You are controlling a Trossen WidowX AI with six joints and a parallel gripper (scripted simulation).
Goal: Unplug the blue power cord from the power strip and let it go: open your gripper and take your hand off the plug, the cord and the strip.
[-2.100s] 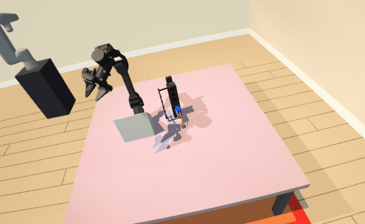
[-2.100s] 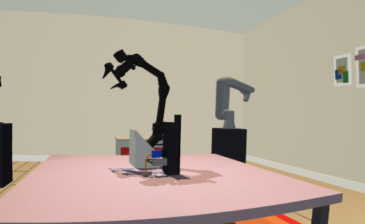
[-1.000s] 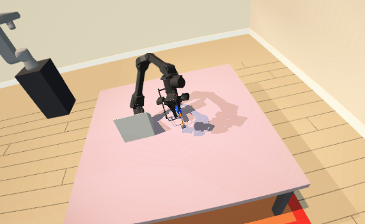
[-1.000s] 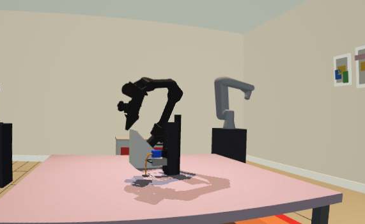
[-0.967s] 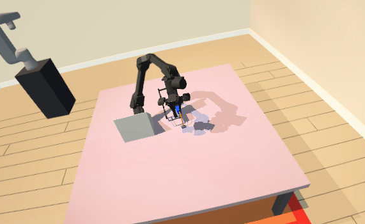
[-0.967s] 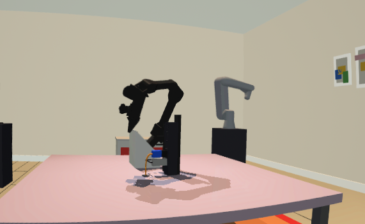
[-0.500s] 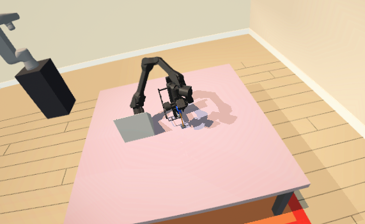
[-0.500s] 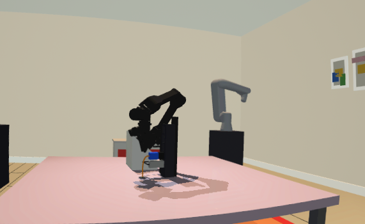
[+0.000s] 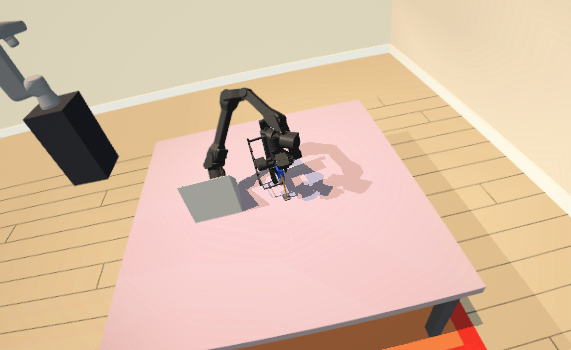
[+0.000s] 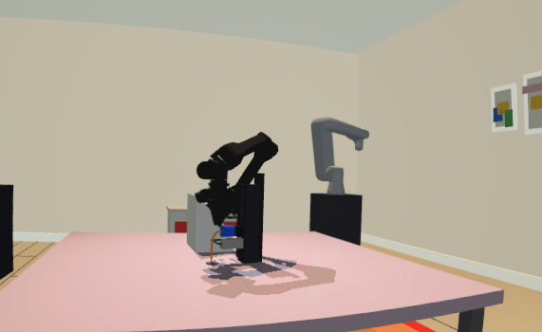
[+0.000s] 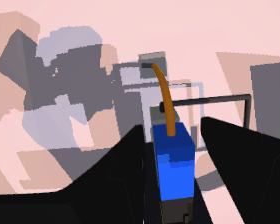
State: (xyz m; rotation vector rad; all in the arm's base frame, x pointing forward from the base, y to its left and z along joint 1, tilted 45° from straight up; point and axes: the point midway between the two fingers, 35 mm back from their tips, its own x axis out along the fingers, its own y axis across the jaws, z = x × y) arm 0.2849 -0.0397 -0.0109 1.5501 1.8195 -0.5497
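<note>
In the top view, the arm rises from beside the grey block, bends at a high elbow, and reaches down over the power strip; the gripper sits low over the near end of the strip, above the table. The blue plug shows beneath the wrist parts, with its orange cord running down from it. This view is too cluttered to confirm the seating of the plug. In the exterior view, the strip stands upright and the plug projects from its side near the lower part, apparently seated; the cord curves over and drops toward the table. The forearm slopes down from the elbow, and the gripper points downward just above the plug. In the wrist view, the gripper has its fingers partly apart, one on each side of the plug, with a visible gap on both sides; nothing is clamped. The approach is judged complete or nearly so. Gripping the plug, drawing it out of the strip, opening the gripper and withdrawing clear of plug, cord and strip remain to be done.
</note>
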